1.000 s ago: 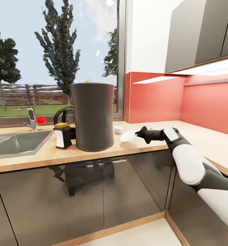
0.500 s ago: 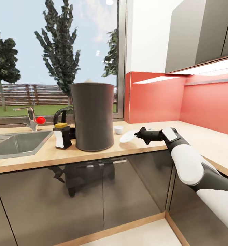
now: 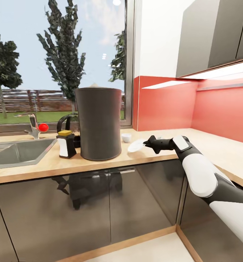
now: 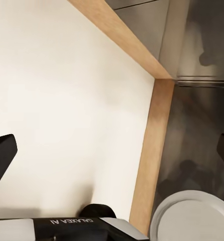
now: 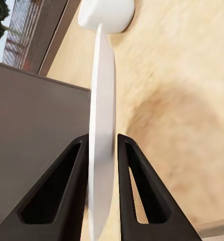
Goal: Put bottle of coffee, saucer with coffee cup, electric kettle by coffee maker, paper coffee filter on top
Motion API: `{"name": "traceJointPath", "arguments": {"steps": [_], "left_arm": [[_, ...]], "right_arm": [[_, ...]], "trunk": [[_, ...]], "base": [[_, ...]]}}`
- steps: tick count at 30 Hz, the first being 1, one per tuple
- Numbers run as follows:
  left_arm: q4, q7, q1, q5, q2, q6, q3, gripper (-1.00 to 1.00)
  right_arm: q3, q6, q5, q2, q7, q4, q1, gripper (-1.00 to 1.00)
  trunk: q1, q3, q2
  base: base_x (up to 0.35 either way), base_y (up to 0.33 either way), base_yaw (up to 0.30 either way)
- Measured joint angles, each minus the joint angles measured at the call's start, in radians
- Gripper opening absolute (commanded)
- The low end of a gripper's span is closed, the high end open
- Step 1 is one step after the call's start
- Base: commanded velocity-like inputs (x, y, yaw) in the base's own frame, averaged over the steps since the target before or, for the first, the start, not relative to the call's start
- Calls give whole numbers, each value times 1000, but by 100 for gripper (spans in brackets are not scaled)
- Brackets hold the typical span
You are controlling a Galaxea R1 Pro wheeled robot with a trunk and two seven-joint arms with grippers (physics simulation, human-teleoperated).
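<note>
Presently the saucer (image 3: 136, 145) is pinched edge-on between the fingers of the right gripper (image 3: 149, 142), held just above the countertop (image 3: 143, 154) and tilted, near the coffee maker (image 3: 98, 123) on its right side. The cup (image 3: 126, 137) is seen just beyond the saucer's far rim, empty. The left gripper (image 4: 112, 150) is seen spread, grasping nothing, over the floor.

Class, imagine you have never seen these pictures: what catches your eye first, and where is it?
The tall dark coffee maker stands mid-counter before the window, dwarfing the bottle of coffee at its left. At its right, the right gripper pinches the white saucer by its edge, near the small coffee cup.
</note>
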Motion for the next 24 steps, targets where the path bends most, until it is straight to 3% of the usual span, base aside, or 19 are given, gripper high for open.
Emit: {"name": "traceJointPath", "arguments": {"steps": [5, 24], "left_arm": [[0, 0, 0, 0, 0, 0, 0, 100], [0, 0, 0, 0, -6, 0, 0, 100]], "right_arm": [[0, 0, 0, 0, 0, 0, 0, -100], [0, 0, -1, 0, -1, 0, 1, -100]], "trunk": [[19, -16, -35], [19, -16, -35]], "base": [[0, 0, 0], [53, 0, 0]]}}
